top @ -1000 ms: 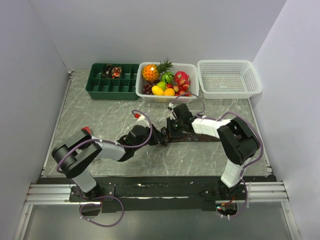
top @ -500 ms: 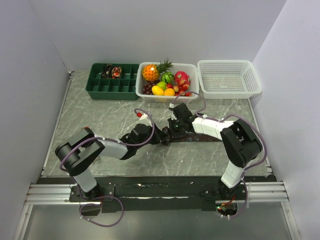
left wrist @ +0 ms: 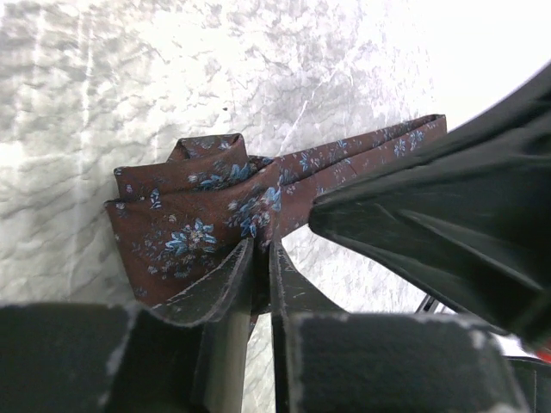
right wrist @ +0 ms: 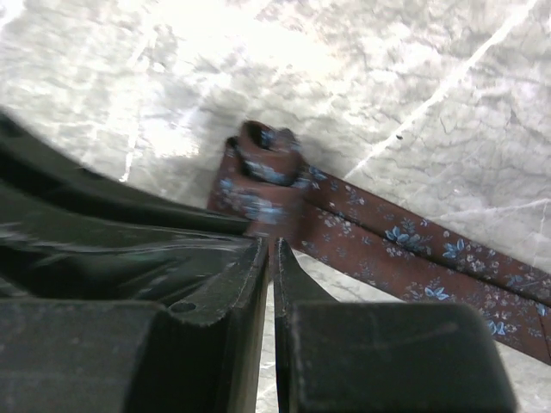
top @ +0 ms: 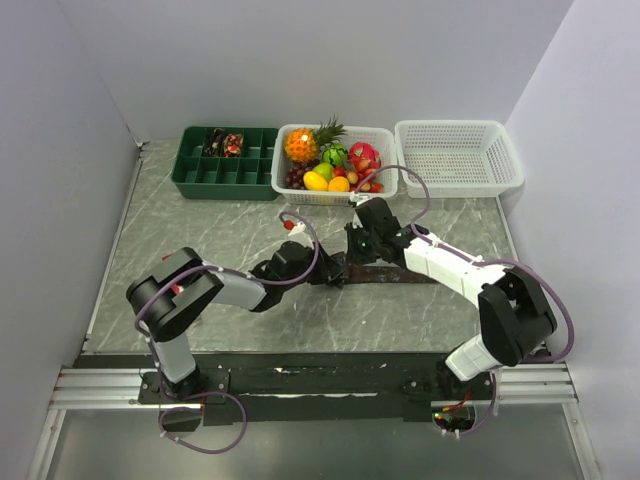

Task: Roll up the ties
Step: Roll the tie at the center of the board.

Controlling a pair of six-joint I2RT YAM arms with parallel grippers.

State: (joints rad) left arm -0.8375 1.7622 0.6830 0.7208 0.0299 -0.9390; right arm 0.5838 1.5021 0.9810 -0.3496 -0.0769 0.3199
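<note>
Tie (top: 395,274) lies mid-frame on the worktop (top: 200,240) from above, long axis left-right, folded end leftward. Left wrist view: band runs to upper right, left fingers (left wrist: 225,288) pinching its bunched end. Right wrist view: band runs to lower right, right fingers (right wrist: 237,275) shut above its coil.

Marbled table (top: 200,245) bearing seemingly part-rolled tie (top: 392,273), green tray (top: 225,190), fruit basket (top: 330,198), white basket (top: 460,186).
</note>
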